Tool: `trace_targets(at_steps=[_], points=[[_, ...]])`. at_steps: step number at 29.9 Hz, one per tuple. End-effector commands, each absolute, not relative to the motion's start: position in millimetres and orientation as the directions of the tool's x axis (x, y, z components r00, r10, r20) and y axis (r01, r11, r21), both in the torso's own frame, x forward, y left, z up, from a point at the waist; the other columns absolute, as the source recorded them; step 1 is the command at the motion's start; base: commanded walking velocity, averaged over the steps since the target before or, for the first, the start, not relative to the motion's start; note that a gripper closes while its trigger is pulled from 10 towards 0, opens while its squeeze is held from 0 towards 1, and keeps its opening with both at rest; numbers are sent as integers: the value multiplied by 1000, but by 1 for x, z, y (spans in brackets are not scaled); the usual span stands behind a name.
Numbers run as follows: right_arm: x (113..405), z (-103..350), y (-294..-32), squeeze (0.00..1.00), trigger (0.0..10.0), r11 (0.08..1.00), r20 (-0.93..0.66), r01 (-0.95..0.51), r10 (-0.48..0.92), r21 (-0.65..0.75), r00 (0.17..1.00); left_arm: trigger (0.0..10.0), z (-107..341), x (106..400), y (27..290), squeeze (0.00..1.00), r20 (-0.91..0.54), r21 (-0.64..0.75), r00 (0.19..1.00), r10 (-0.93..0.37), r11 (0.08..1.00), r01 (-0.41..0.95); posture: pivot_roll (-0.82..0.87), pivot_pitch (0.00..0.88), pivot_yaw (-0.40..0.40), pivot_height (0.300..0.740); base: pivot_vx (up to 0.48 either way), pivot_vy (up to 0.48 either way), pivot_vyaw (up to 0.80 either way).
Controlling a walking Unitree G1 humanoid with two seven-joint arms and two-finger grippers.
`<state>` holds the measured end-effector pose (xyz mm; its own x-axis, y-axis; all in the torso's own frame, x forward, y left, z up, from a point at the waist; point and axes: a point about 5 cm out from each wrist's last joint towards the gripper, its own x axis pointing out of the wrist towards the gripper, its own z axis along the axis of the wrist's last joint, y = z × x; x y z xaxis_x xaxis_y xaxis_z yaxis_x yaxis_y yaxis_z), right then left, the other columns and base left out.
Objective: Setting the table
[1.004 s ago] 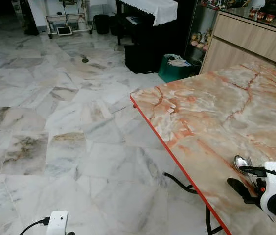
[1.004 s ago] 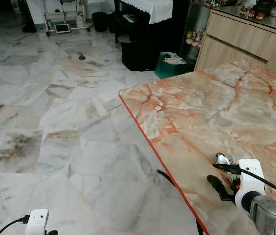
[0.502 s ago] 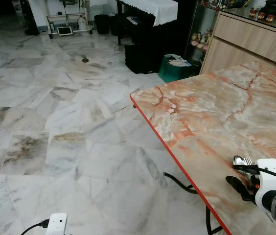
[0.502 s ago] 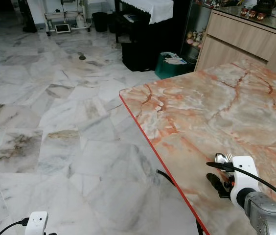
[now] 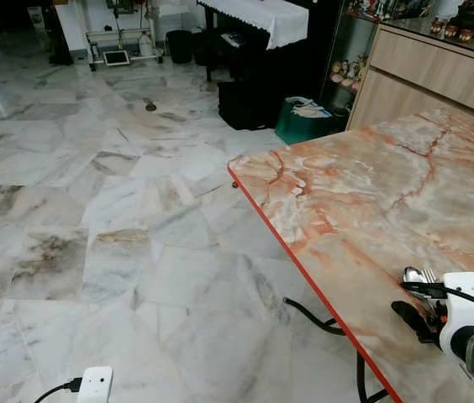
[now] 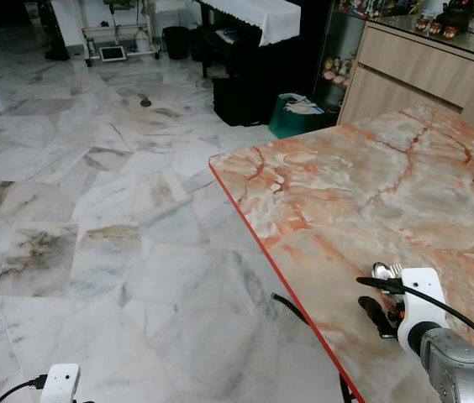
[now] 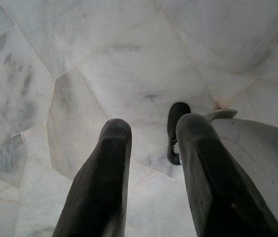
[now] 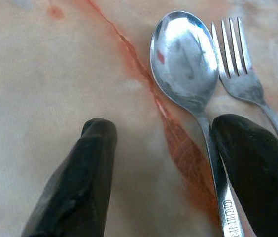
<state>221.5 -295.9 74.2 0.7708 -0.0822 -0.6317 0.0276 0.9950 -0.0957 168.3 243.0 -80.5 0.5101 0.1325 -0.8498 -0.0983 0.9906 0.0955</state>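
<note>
A metal spoon and a fork lie side by side on the orange-veined marble table, near its left edge, toward the front. My right gripper hovers just over them, open, with nothing held. One black finger is over bare table and the other finger sits partly over the spoon's handle. From the head, the spoon's bowl peeks out beside the right wrist. My left gripper hangs low over the floor, open and holding nothing.
The table's red edge runs diagonally, with white marble floor to its left. Black table legs show under the table. A wooden cabinet, a green bag and a dark cloth-covered table stand at the back.
The view has shifted slightly as the camera moved. My right gripper stays over the spoon and fork, moved a little to the left compared with a second ago.
</note>
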Motion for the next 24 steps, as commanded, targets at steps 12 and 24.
trace_targets(at_steps=[12, 24], points=[[215, 62, -309, 0, 0, 986, -677, 109, -167, -129, 717, 10000, -82, 162, 249, 0, -859, 106, 492, 141, 990, -98, 64, 0, -2, 707, 0, 0, 0], [215, 59, -314, 0, 10000, 974, -678, 164, -224, -153, 700, 10000, -81, 165, 246, 0, -856, 92, 501, 125, 992, -91, 68, 0, -2, 707, 0, 0, 0]])
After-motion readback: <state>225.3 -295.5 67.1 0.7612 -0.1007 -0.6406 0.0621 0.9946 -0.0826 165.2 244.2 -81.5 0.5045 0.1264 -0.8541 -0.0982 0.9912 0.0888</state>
